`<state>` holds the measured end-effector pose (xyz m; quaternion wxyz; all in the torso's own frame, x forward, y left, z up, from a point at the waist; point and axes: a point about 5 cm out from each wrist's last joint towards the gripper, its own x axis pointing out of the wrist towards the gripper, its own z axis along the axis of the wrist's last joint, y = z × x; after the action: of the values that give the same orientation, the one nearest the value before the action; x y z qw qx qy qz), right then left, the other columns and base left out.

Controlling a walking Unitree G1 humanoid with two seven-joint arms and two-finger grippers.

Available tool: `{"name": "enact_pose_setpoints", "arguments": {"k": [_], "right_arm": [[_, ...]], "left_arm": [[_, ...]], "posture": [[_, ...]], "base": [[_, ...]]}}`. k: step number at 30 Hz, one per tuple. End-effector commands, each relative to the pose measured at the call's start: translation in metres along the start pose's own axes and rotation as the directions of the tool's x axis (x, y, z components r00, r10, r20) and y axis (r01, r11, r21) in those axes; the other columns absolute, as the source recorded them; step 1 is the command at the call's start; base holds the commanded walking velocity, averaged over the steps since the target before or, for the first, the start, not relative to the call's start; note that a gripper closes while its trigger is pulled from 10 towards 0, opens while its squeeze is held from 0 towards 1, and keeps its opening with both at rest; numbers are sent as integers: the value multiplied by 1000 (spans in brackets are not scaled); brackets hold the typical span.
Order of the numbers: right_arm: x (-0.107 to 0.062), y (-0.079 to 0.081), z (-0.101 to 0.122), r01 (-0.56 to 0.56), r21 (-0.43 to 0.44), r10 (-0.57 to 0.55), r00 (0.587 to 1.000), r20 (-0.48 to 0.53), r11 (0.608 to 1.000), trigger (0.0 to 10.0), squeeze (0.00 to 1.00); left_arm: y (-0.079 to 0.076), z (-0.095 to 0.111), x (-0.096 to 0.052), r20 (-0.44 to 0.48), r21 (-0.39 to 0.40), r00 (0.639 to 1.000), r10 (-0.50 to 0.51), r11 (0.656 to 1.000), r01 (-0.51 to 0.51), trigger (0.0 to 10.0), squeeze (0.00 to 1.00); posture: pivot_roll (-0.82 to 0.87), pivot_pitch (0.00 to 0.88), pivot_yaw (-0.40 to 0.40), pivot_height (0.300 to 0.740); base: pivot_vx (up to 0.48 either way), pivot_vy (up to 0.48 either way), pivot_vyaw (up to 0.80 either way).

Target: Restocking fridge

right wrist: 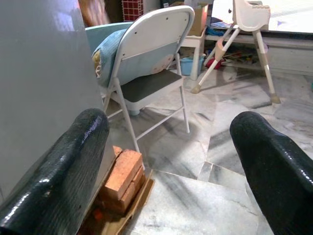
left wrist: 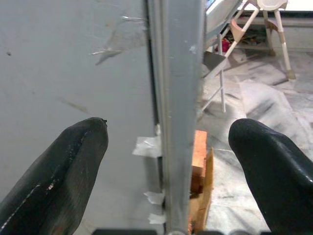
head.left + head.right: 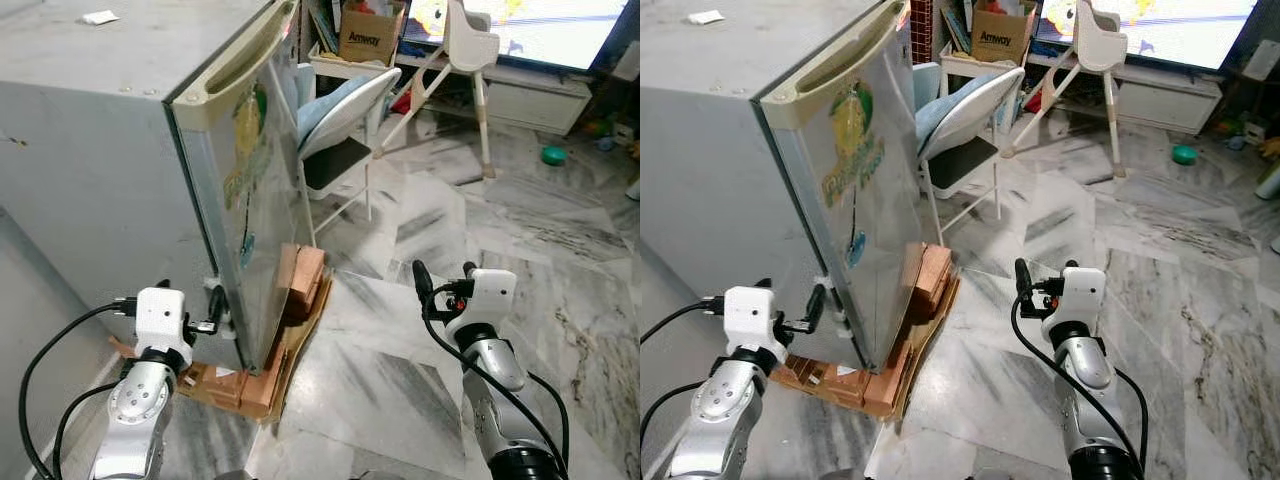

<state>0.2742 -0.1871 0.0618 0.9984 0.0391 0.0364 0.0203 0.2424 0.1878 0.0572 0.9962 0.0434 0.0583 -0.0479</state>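
Fridge shut, standing on bricks.
Left gripper spread wide astride its door edge; right gripper wide, empty.

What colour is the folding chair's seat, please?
Black seat, white frame; clearest in the right wrist view.

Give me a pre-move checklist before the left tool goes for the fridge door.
1. Fridge door shut: ok, it lies flush against the fridge body.
2. Left tool open: ok, in the left wrist view its fingers straddle the door's edge.
3. Left tool touching the door: cannot tell.
4. Right tool free and open: ok, it holds nothing, over bare floor.
5. Door's swing path: ok, the folding chair stands beyond the door's far side.
6. Fridge footing: cannot tell, it rests on bricks and cardboard.
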Motion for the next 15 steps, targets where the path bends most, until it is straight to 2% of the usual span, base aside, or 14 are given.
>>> {"name": "enact_pose_setpoints", "arguments": {"k": [1,3,8,15], "right_arm": [[2,-3,4,11,-10,-11,1000,0,1000,10000,0],[1,-3,3,9,-11,-9,1000,-7,1000,10000,0],[1,-4,3,1,-19,-1,1000,-7,1000,10000,0],[-1,-8,4,8,-28,-8,1000,-10,1000,10000,0]], "left_arm": [[-5,4,6,9,-8,999,-38,999,39,10000,0],[-7,4,12,-1,-11,998,-62,998,62,10000,0],[-2,6,22,2,17,1000,-31,999,31,10000,0],[13,3,25,-13,23,999,45,999,-44,10000,0]], "posture": [[38,0,-50,740],[34,0,-56,740],[24,0,-60,740],[11,0,-67,740]], "base": [[0,0,-800],[0,0,-800],[0,0,-727],[0,0,0]]}}
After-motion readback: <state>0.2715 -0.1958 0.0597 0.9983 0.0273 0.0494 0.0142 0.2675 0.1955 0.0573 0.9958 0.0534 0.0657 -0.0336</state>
